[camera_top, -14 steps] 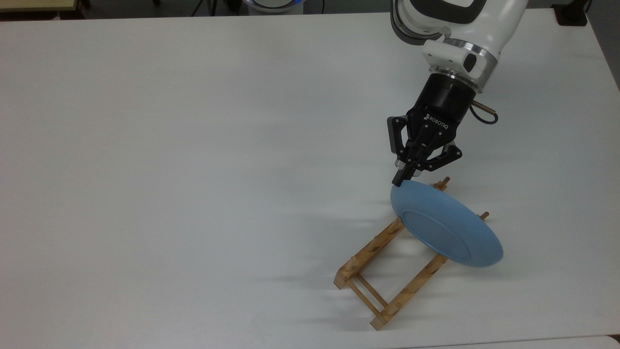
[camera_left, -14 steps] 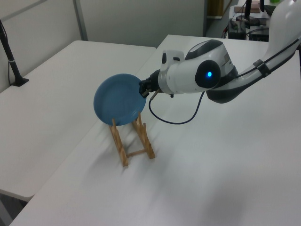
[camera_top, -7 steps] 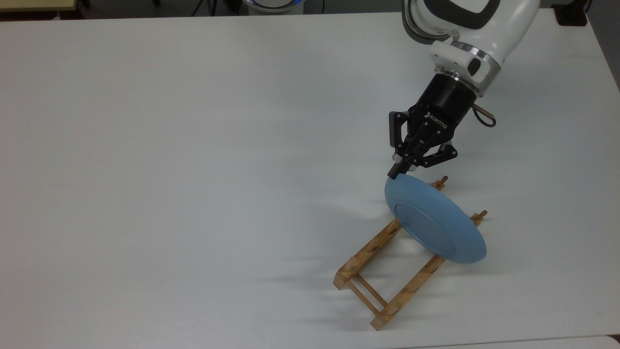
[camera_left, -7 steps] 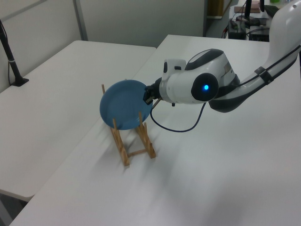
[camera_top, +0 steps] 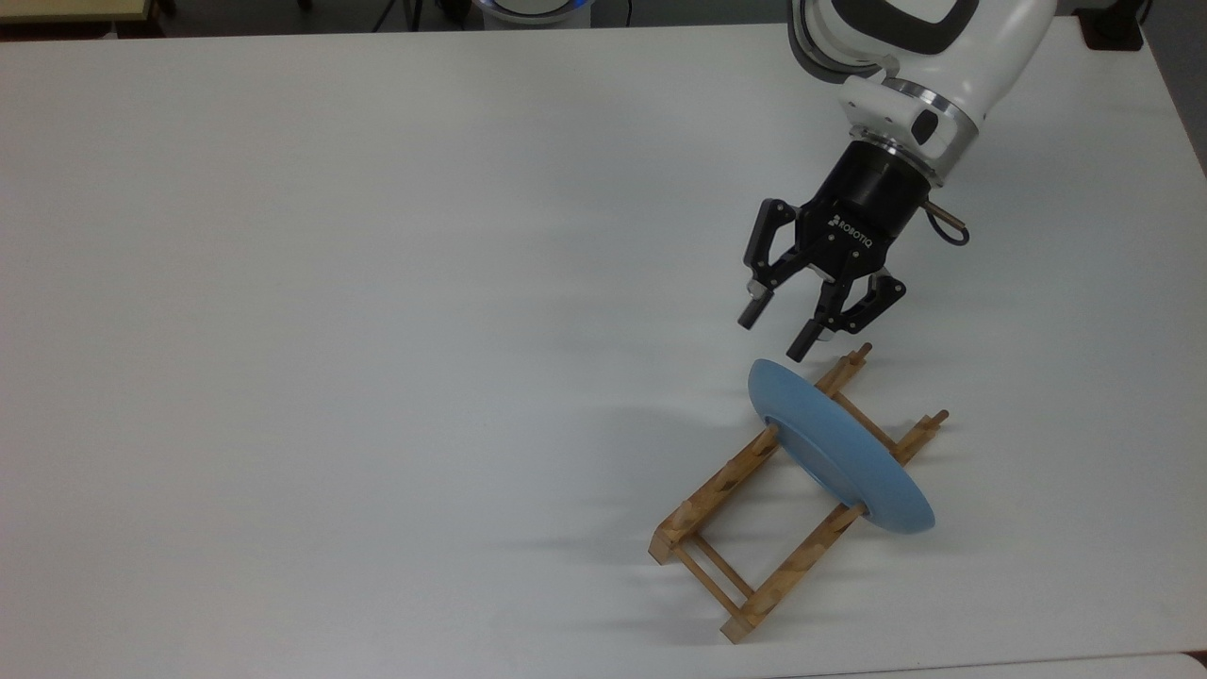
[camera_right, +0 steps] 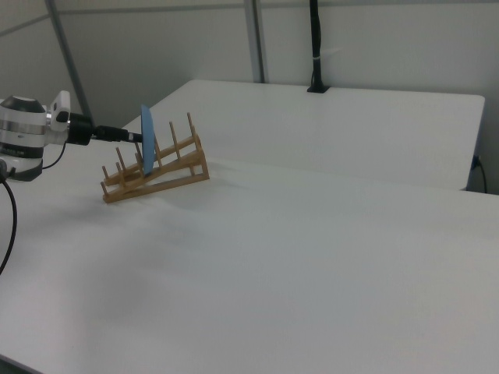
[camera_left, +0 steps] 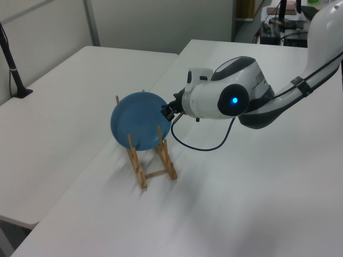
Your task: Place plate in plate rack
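gripper [camera_top: 778, 336]: fingers spread apart, holding nothing, just beside the plate's side edge, not touching it
plate [camera_top: 839, 453]: blue, standing on edge in the plate rack, between pegs, near upright in the right view
plate rack [camera_top: 745, 514]: light wood, on white table [camera_top: 377, 283], plate sits toward the rack's end nearest the gripper
arm [camera_left: 230, 99]: white, blue light lit

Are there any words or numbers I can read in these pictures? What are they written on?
"ROBOTIQ": white letters on the black body of the gripper, seen in the top view.
No words or numbers on the plate, the plate rack or the table.
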{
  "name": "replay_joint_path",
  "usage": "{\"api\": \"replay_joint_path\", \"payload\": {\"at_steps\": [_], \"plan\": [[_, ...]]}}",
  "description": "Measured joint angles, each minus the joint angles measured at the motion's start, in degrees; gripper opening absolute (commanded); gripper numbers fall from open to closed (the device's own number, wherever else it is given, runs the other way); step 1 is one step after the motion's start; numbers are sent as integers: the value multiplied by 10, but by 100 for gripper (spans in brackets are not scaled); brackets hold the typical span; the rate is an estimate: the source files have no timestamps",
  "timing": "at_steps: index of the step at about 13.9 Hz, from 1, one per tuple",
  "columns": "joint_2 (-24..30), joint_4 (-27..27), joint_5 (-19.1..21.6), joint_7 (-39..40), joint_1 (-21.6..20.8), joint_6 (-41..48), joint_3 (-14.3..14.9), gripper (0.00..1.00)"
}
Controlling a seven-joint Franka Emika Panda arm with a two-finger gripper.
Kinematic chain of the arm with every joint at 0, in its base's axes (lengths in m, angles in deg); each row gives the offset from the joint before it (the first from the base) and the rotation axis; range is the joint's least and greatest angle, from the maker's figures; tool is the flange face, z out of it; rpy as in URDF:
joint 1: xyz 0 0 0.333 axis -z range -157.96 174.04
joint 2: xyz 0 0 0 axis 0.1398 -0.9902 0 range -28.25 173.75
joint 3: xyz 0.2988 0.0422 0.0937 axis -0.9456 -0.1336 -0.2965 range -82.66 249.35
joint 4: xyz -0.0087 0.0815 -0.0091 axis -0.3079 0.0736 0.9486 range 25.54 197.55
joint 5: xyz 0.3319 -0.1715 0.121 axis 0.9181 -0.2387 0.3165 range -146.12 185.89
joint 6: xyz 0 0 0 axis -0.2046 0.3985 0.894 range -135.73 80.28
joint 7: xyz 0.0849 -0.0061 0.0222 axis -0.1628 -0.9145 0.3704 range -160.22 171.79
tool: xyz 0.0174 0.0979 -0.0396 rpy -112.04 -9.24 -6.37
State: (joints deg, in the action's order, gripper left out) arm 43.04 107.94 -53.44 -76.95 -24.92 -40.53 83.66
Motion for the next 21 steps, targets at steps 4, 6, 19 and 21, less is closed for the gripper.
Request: {"api": "replay_joint_path", "payload": {"at_steps": [4, 6, 19, 21], "plan": [[0, -8, 1, -11, 2, 0, 0, 100], [4, -19, 30, -12, 2, 0, 0, 100], [100, -68, 474, 156, 68, 44, 8, 100], [110, -67, 524, 219, 86, 71, 9, 100]]}}
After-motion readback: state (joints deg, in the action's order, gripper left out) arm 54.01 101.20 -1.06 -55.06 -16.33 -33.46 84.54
